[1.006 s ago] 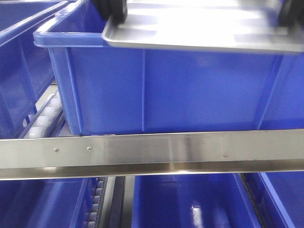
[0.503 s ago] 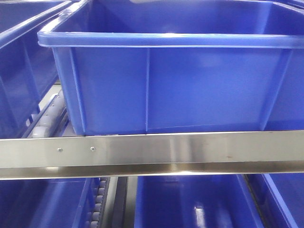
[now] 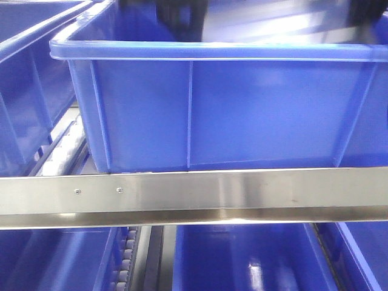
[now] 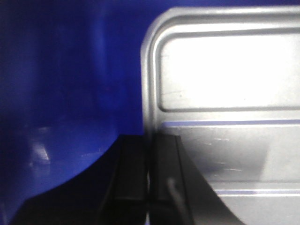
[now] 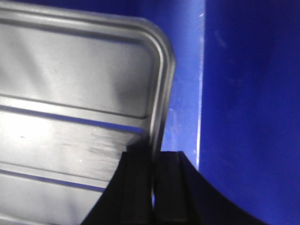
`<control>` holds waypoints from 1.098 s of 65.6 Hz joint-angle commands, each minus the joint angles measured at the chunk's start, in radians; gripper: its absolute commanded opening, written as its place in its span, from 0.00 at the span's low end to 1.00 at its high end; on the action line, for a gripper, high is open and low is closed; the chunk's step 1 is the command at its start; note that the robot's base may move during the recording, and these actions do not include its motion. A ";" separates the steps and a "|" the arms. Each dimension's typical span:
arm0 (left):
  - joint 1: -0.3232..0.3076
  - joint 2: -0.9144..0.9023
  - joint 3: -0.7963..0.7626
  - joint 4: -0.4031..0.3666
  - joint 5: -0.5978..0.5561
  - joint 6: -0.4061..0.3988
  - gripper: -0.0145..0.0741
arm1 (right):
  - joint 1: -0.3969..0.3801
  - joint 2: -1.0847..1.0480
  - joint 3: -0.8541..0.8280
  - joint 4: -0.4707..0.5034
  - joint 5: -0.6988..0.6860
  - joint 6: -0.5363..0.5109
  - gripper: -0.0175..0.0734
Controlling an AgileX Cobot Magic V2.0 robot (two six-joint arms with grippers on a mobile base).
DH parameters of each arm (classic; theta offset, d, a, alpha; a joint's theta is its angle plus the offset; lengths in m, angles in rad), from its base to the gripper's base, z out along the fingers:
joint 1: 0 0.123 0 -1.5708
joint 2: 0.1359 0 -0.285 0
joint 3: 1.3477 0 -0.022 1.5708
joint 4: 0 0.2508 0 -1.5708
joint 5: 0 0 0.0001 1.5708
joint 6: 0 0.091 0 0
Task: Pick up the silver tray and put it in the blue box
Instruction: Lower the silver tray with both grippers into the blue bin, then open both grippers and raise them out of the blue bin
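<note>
My left claw (image 4: 148, 180) and right claw (image 5: 153, 187) each pinched the tray's (image 4: 225, 89) rim at frame bottom (stiff, slick steel, I judged) inside the box (image 3: 212, 109).

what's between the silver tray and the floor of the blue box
Nothing visible. The left gripper and right gripper each pinch an end rim of the silver tray inside the blue box, and only bare blue plastic shows beside it.
</note>
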 commanded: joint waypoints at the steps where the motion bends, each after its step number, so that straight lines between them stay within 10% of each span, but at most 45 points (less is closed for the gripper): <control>1: -0.003 -0.039 -0.035 -0.025 -0.073 0.034 0.05 | 0.008 -0.021 -0.040 0.037 -0.101 -0.026 0.26; 29: 0.008 -0.005 -0.035 -0.043 -0.068 0.036 0.06 | 0.008 0.037 -0.040 0.038 -0.114 -0.026 0.32; 47: 0.008 -0.005 -0.035 -0.059 -0.074 0.060 0.48 | 0.008 0.037 -0.040 0.038 -0.096 -0.026 0.83; 58: 0.008 -0.006 -0.035 -0.059 -0.076 0.060 0.71 | 0.008 0.025 -0.040 0.038 -0.092 -0.026 0.85; 72: 0.008 -0.043 -0.037 -0.059 -0.070 0.060 0.72 | 0.008 -0.029 -0.040 0.038 -0.082 -0.025 0.84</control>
